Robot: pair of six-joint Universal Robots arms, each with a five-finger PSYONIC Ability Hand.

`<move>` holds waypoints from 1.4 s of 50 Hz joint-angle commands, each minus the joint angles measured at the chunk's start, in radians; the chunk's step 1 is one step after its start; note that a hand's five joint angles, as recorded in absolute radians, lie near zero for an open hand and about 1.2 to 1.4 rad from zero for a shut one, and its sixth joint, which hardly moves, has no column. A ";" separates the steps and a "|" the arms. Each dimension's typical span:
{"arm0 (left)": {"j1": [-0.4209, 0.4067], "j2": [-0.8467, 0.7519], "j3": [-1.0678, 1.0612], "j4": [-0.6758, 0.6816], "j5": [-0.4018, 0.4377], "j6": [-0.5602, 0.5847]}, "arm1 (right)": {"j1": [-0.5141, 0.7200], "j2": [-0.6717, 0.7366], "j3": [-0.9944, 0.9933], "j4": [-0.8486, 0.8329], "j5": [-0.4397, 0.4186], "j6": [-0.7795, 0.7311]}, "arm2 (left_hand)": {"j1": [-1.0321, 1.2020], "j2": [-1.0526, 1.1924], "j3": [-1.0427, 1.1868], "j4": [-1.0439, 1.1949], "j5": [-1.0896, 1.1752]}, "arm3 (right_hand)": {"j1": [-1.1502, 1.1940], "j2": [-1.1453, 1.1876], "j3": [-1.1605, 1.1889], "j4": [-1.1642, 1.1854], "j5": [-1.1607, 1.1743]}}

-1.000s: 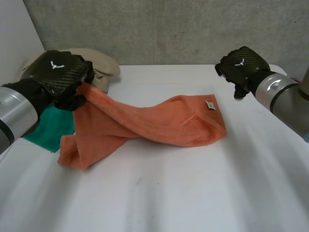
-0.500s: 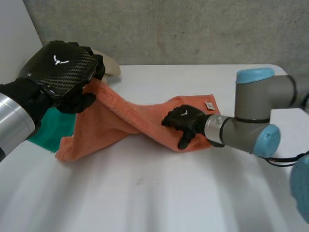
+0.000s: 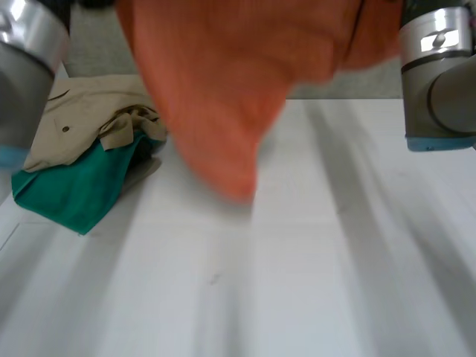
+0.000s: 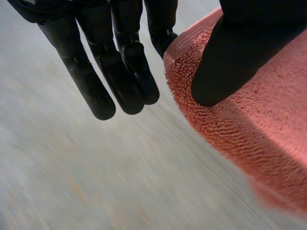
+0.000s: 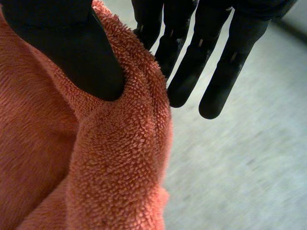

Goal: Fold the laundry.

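Note:
The orange towel (image 3: 223, 89) hangs high over the white table (image 3: 335, 268), its lowest tip dangling above the middle of the table. My left arm (image 3: 30, 52) and right arm (image 3: 439, 74) reach up at either side of it. In the left wrist view my left hand (image 4: 240, 43) pinches a towel edge (image 4: 254, 129) between thumb and a straight finger. In the right wrist view my right hand (image 5: 72, 43) presses its thumb on a bunched towel edge (image 5: 110, 167), pinching it against straight fingers (image 5: 216, 62).
A beige garment (image 3: 82, 111) lies at the table's far left with a green cloth (image 3: 74, 190) partly under it. A grey wall stands behind the table.
My right hand reached to the towel's right part and took hold of it. Both hands then lifted the towel off the table, so it now hangs in the air.

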 commanded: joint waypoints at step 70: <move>0.159 -0.121 -0.525 -0.409 0.116 0.088 | -0.152 0.041 0.565 0.558 -0.240 -0.208 | -0.689 -0.718 -0.711 -0.723 -0.661 | 0.313 0.218 0.206 0.198 0.239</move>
